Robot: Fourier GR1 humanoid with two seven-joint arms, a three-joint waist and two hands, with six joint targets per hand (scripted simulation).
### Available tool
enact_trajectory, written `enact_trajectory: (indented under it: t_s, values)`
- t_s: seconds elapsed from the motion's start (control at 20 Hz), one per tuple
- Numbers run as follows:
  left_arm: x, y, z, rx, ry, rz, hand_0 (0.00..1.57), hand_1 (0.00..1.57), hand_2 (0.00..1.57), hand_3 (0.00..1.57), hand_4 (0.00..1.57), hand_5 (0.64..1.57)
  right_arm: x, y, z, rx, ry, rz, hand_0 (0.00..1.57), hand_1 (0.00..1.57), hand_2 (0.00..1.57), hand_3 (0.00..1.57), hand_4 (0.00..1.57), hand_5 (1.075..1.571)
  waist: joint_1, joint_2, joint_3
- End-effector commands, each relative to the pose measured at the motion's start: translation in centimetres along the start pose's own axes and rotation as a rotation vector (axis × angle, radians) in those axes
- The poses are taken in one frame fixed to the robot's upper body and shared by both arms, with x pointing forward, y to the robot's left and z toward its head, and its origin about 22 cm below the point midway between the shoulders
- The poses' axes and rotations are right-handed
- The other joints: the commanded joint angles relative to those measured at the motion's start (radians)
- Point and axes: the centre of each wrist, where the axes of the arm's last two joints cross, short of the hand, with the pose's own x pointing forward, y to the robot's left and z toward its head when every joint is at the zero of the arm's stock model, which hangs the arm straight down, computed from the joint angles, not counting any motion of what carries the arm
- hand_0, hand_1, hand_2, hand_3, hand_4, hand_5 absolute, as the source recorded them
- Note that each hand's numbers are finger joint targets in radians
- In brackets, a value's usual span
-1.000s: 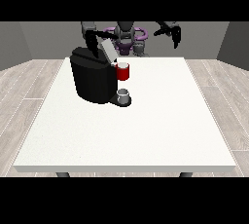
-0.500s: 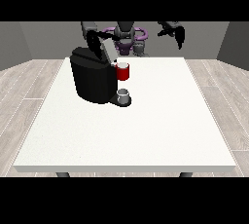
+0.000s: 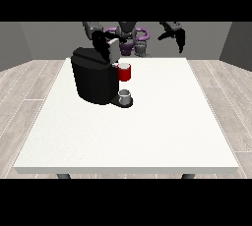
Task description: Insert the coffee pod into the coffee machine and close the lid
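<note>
Noting, front view, a slight creep of the hand at the view's left [image 3: 100, 39] toward the lid [image 3: 112, 51] since half a second ago, and a small outward drift of the hand at the view's right [image 3: 173, 32]. Seeing the lid shifting too.

Placing the left-of-view hand at the top rear of the coffee machine [image 3: 93, 80], touching or just behind the lid; not managing to tell how far open it is or whether it is holding anything. Reading the right-of-view hand as hanging high above the far table [image 3: 162, 127] edge, fingers relaxed and pointing down, carrying nothing.

Flagging risks: pushing the lid down at an angle and shoving the whole machine across the table; closing the lid without a pod confirmed inside; catching the hand between lid and body.

Describing the machine: black, boxy, sitting left of the table's centre, lid standing up and tilted. Marking a red thing at the machine [image 3: 125, 73] on its front. Marking a grey thing [image 3: 125, 95] on the base below, small and cup-like; not telling whether it is the pod.
</note>
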Motion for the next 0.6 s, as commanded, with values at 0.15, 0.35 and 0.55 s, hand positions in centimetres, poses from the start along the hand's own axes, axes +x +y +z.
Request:
enact_trajectory:
  t_s: [0.15, 0.35, 0.55]
  values:
    - [1.3, -0.1, -1.0, -0.049, -0.019, -0.014, 0.00, 0.00, 0.00, 0.00, 0.38, 1.571, 3.7, 3.3, -1.0, 0.072, -0.127, 0.039, 0.00, 0.00, 0.00, 0.00, 0.00, 1.571, 0.059, 0.007, -0.0072]
    - [0.2, -1.2, -0.8, -0.057, -0.020, -0.021, 0.00, 0.00, 0.00, 0.00, 0.33, 1.571, 6.9, 4.1, -1.4, 0.068, -0.167, 0.127, 0.00, 0.00, 0.00, 0.00, 0.10, 1.571, 0.092, 0.033, -0.0081]
    - [1.0, -2.7, -1.4, -0.113, -0.050, -0.012, 0.00, 0.00, 0.00, 0.00, 0.33, 1.571, 8.6, 3.4, -1.6, 0.026, -0.191, 0.168, 0.00, 0.00, 0.00, 0.00, 0.22, 1.571, 0.153, 0.038, -0.0077]
